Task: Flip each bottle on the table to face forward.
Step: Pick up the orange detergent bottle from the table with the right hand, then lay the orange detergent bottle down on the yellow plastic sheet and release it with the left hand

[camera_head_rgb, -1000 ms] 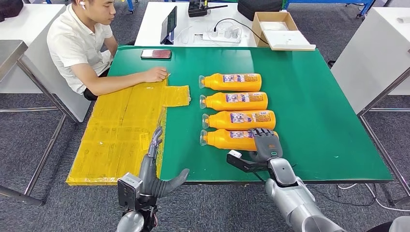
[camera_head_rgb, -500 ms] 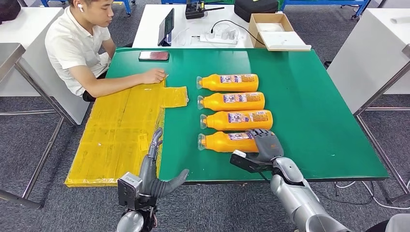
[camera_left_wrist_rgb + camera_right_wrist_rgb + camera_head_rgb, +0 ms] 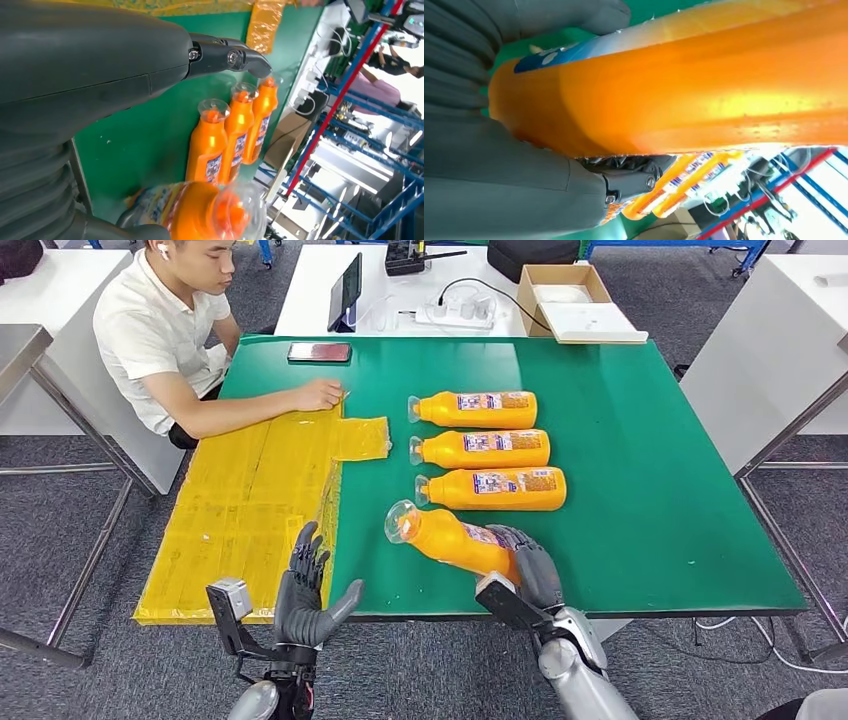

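Nearest orange bottle (image 3: 455, 539) gripped in the right hand (image 3: 530, 570), lifted off the green table (image 3: 650, 490).

Tilted, clear cap toward ten o'clock, base wrapped by the fingers at the table's near edge. At twelve o'clock from it, three more bottles (image 3: 488, 448) lying in a row, caps leftward. Left hand (image 3: 303, 590) at eight o'clock, fingers spread, holding nothing.
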`<state>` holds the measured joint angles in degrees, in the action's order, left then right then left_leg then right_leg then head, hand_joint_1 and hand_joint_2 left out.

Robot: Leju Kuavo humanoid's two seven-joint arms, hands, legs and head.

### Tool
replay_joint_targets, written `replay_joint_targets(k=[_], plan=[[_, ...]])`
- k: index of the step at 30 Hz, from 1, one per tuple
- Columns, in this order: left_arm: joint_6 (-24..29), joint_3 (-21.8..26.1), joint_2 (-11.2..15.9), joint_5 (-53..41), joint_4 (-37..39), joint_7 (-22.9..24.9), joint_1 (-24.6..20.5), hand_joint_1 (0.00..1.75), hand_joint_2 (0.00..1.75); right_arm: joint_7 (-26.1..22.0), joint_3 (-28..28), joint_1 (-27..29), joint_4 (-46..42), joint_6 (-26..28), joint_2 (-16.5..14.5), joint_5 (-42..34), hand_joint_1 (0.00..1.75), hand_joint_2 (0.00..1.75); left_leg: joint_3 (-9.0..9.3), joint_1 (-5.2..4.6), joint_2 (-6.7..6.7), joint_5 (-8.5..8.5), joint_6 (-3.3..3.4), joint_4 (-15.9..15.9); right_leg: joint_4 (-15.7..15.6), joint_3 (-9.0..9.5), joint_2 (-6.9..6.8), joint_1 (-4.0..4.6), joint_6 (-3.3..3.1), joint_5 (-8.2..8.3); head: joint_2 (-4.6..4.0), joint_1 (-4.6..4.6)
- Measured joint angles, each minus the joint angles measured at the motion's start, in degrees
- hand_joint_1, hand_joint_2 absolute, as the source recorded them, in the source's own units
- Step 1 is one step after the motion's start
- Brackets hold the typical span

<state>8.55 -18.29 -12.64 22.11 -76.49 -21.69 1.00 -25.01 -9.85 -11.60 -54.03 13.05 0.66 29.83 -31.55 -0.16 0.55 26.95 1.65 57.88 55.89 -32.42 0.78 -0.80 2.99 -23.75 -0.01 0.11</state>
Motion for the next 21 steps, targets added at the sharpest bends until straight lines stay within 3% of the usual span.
replay_joint_targets(k=[8,21], plan=[[-3.57,-2.61,0.88,0.65,-1.86,-0.15,0.71,0.0,1.75,-0.97,-1.56,2.26,-8.65,3.99,-2.79,-6.43,1.75,1.75,-0.49,-0.03,0.04,-0.02,0.03,0.01,0.02,-0.48,-0.03,-0.02,0.01,0.01,0.01,-0.01],[-6.04,-6.82,2.34,-3.95,-3.43,-0.7,0.54,0.0,1.75,-2.33,-11.0,0.15,-6.75,4.69,-9.33,-6.65,1.75,1.75,-0.6,0.01,0.04,-0.04,0.01,0.0,0.07,-0.63,-0.03,-0.01,0.0,0.0,0.01,0.0]])
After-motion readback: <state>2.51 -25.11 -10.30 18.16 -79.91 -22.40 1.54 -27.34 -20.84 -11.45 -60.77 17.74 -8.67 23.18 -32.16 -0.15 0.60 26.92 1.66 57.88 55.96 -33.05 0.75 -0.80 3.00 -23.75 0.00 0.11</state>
